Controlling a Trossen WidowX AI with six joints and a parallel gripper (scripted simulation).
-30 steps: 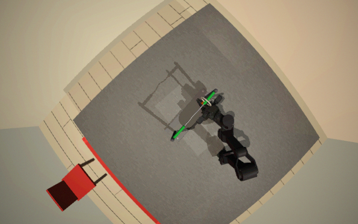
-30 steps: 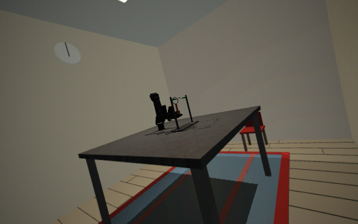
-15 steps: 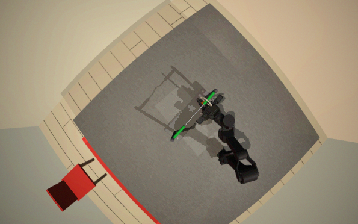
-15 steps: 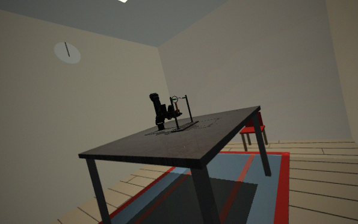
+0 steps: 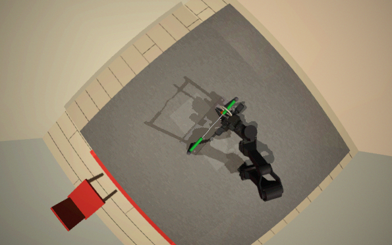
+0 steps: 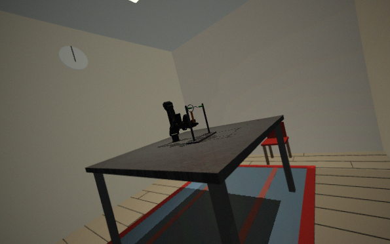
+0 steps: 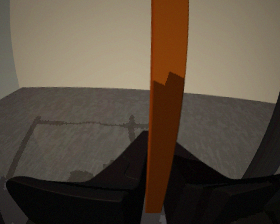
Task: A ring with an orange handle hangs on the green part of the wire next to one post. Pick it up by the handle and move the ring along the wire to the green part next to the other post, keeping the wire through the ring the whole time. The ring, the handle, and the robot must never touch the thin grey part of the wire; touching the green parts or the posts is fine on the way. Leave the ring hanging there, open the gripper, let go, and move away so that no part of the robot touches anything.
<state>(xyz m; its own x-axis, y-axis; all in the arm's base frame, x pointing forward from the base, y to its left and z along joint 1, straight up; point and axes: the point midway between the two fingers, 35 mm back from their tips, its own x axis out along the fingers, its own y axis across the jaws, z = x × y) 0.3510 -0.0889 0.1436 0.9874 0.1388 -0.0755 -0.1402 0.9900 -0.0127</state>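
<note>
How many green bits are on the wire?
2. One green part is by the post nearest the gripper, with the ring around it. The other green part is by the far post, away from the arm.

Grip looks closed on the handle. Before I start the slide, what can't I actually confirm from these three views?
- Ring clearance to the wire: too small in top and exterior views.
- Ring in the wrist view: cut off by the upper edge; only the orange handle shows.
- Pad contact on the handle: the gripper is dark, its fingers merge in shadow.
- Handle in the top view: mostly hidden under ring and arm.
</note>
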